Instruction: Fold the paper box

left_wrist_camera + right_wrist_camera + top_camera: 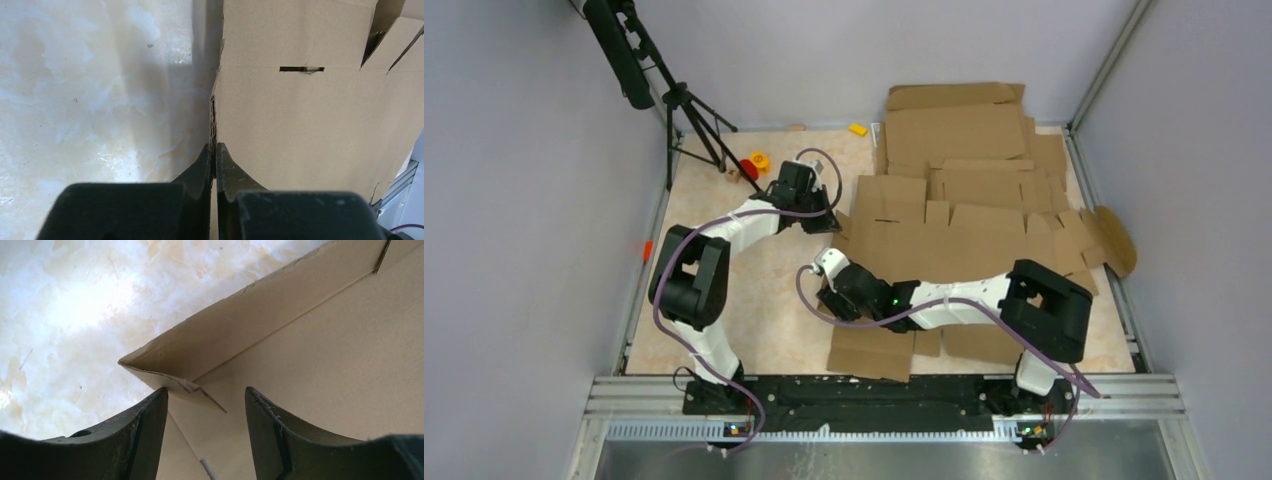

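Note:
The paper box point(944, 240) is a flat brown cardboard blank with slits and creases, lying across the middle of the table. My left gripper point(826, 215) sits at its far left edge. In the left wrist view that gripper point(215, 148) is shut on the edge of the paper box point(300, 125), which shows edge-on between the fingertips. My right gripper point(829, 268) is at the blank's near left corner. In the right wrist view it point(205, 393) is open, and a raised corner flap of the paper box point(325, 350) lies between and ahead of the fingers point(150, 415), touching the left tip.
A pile of other cardboard blanks point(964, 125) fills the back right. More cardboard point(874, 350) lies near the front edge under the right arm. A camera tripod point(686, 110) stands at the back left, with small red and yellow toys point(754, 163) beside it. The marbled tabletop point(764, 300) shows at the left.

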`<state>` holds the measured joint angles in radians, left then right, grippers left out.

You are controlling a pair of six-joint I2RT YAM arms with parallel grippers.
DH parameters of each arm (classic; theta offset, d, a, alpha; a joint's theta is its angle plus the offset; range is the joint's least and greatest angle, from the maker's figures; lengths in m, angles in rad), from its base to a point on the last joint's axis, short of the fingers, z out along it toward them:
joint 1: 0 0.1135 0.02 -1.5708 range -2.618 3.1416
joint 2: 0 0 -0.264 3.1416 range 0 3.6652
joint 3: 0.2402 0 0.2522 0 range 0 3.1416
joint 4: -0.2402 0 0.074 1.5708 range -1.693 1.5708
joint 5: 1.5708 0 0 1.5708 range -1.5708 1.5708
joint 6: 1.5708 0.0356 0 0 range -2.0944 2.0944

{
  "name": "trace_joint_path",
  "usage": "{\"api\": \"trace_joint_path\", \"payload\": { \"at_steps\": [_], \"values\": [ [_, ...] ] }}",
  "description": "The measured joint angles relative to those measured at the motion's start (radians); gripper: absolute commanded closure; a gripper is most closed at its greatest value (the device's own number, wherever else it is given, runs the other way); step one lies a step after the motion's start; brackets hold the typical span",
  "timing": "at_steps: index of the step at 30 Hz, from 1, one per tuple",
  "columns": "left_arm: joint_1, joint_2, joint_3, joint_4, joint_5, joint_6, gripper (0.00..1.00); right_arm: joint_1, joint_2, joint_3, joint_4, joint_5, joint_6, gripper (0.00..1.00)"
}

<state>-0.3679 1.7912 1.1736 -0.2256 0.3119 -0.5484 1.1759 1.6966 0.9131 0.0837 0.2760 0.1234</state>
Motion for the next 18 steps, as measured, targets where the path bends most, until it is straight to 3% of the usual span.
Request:
{"api": "trace_joint_path", "payload": {
  "at_steps": [8,18],
  "values": [
    [0.007,0.0,-0.016,0.019,-0.002,-0.004,1.0,-0.014,0.109,0.103,-0.035,0.021,0.082,0.4],
    [0.009,0.0,-0.023,0.013,-0.038,-0.031,1.0,-0.046,0.117,0.108,-0.054,0.013,0.148,0.4]
  ]
}}
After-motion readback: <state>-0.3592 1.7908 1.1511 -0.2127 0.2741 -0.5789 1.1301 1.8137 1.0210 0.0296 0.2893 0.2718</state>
